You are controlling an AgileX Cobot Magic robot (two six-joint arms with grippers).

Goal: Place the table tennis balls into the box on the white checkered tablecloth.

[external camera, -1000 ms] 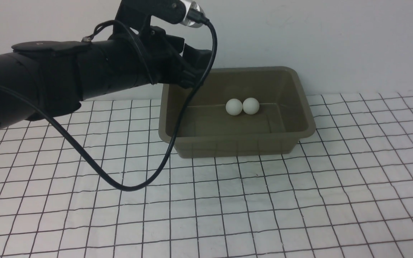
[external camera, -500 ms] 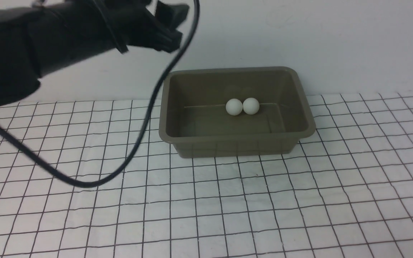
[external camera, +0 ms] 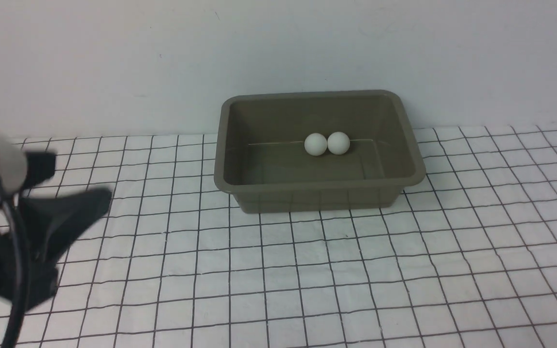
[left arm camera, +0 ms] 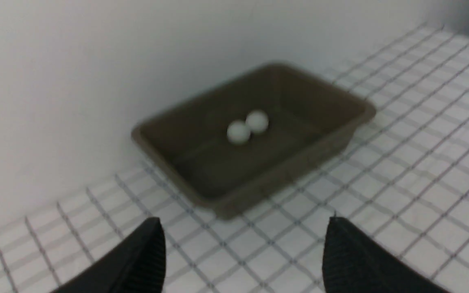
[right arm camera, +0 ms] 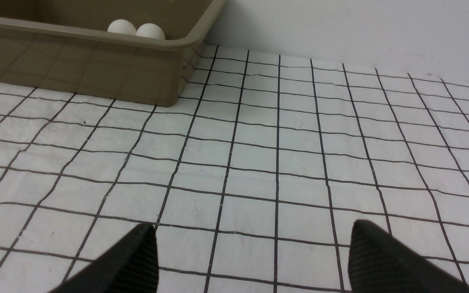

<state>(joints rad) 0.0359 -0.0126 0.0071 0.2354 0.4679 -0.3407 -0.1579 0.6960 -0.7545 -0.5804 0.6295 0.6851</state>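
Note:
Two white table tennis balls [external camera: 315, 144] [external camera: 338, 142] lie touching each other on the floor of the olive-grey box [external camera: 317, 199], near its far wall. The box stands on the white checkered tablecloth [external camera: 356, 270] against the wall. My left gripper [left arm camera: 243, 221] is open and empty, well back from the box [left arm camera: 283, 185] and facing it; the balls [left arm camera: 238, 132] show inside. My left arm [external camera: 27, 241] is a blur at the near left. My right gripper [right arm camera: 253, 228] is open and empty, low over the cloth, to the right of the box [right arm camera: 75, 69].
A plain white wall [external camera: 114, 63] rises directly behind the box. The cloth's grid is slightly wrinkled. The left arm's cable [external camera: 15, 290] hangs beside it at the near left.
My left arm has swung away from the box's left corner, first upward, then down to the near left of the cloth. Both balls and the box stayed still.

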